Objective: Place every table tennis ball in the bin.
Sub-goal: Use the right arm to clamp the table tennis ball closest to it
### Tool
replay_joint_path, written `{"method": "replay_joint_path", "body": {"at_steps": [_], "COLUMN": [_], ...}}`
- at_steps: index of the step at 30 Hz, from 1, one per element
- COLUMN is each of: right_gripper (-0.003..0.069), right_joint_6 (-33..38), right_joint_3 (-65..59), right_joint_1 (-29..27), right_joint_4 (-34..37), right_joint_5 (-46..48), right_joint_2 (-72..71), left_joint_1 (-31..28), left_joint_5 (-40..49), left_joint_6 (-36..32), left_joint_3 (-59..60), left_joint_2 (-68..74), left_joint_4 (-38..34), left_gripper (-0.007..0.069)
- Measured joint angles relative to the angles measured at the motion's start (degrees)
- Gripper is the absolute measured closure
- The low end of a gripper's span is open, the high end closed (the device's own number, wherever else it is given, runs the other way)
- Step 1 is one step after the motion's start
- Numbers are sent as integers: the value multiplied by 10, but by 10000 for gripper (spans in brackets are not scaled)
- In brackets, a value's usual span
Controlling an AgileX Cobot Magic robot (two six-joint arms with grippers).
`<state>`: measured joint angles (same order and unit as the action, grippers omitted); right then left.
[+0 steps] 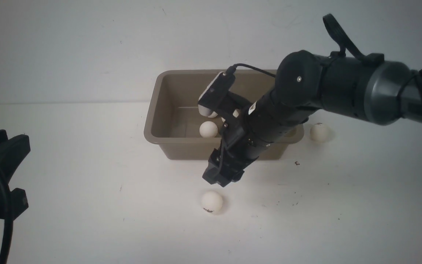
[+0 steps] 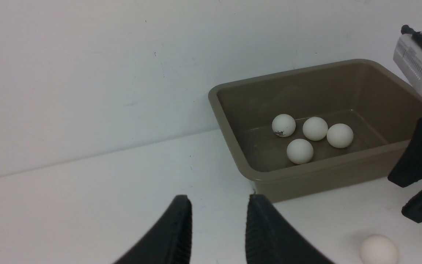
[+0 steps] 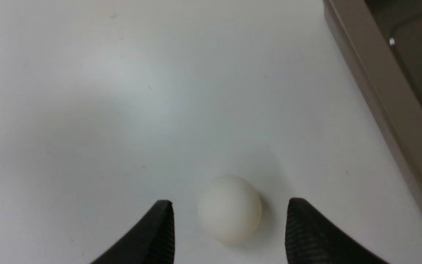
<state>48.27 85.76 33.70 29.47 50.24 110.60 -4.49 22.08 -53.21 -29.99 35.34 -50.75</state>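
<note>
While its jaws stand wide, the right tool (image 3: 232, 202) holds nothing: its two black ribbed fingers (image 3: 152, 234) are still above a small matte white plastic table tennis ball (image 1: 212, 201). That ball, with a dark print low on it, rests on the flat white desk (image 1: 86, 165) a little in front of the rectangular taupe plastic bin (image 1: 181, 149). This bin stands at the back of the desk, near a plain pale wall (image 1: 86, 47). Four more white balls (image 2: 315, 128) sit clustered on the bin's floor, one bearing a dark logo. Another white ball (image 1: 320, 132) lies on the desk just beside the bin's right end. Off to the left, well apart from the bin, the left tool (image 2: 220, 200) is narrowly parted and empty. A few small dark specks (image 1: 297, 163) dot the matte desk.
</note>
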Motion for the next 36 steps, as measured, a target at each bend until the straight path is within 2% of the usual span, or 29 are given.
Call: {"method": "replay_joint_path", "body": {"at_steps": [8,10,12,14,17,22,36], "right_gripper": [290,290,290,288,272,218,209], "right_joint_6": [70,76,80,73,35,-52,-221], "right_joint_3": [0,0,0,0,0,0,0], "right_joint_1": [-1,-1,1,5,27,69,71], "right_joint_4": [138,147,139,99,18,-63,-134], "right_joint_5": [-10,-11,-13,-17,-30,-52,-63], "right_joint_2": [0,0,0,1,10,34,53], "left_joint_1": [0,0,0,0,0,0,0], "left_joint_5": [0,0,0,0,0,0,0], "left_joint_6": [-1,-1,-1,-1,-1,-1,-1], "left_joint_3": [0,0,0,0,0,0,0], "left_joint_2": [0,0,0,0,0,0,0], "left_joint_4": [0,0,0,0,0,0,0], "left_gripper": [429,429,429,429,429,429,429]}}
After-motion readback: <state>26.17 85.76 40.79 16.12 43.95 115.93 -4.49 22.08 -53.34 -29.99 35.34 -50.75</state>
